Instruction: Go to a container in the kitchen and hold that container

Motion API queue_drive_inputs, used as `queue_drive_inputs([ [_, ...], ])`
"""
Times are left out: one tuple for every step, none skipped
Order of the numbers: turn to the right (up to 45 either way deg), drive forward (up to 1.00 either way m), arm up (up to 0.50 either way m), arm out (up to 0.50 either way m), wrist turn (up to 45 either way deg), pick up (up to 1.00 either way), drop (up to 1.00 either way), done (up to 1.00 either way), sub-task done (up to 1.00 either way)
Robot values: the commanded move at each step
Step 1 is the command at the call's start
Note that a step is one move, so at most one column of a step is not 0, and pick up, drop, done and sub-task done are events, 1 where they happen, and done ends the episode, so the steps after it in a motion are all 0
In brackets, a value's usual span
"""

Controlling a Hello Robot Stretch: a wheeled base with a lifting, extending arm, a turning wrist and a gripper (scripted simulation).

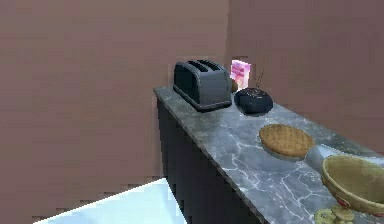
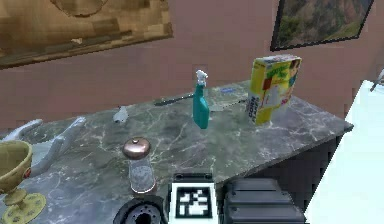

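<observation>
On countertop [image 2: 235,140], lidded jar [image 2: 141,170] sits nr gripper [image 2: 140,211]; jaw state can't tell.

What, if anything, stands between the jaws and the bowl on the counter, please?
Nothing visible does. The bowl sits at the arm side view's left edge and the jaws at its bottom edge, with bare counter between. The copper-lidded jar stands farther out, off that line.

Arm [image 2: 262,203] at bottom edge; jaws left of marker [image 2: 193,200], partly cropped.
</observation>
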Motion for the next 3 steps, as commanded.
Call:
queue_drive_inputs([
  [0.0, 0.0, 0.0, 0.4, 0.0, 0.0, 0.0, 0.0, 0.0],
  [0.0, 0.0, 0.0, 0.0, 45.0, 0.0, 0.0, 0.0, 0.0],
  [0.0, 0.0, 0.0, 0.0, 45.0, 0.0, 0.0, 0.0, 0.0],
])
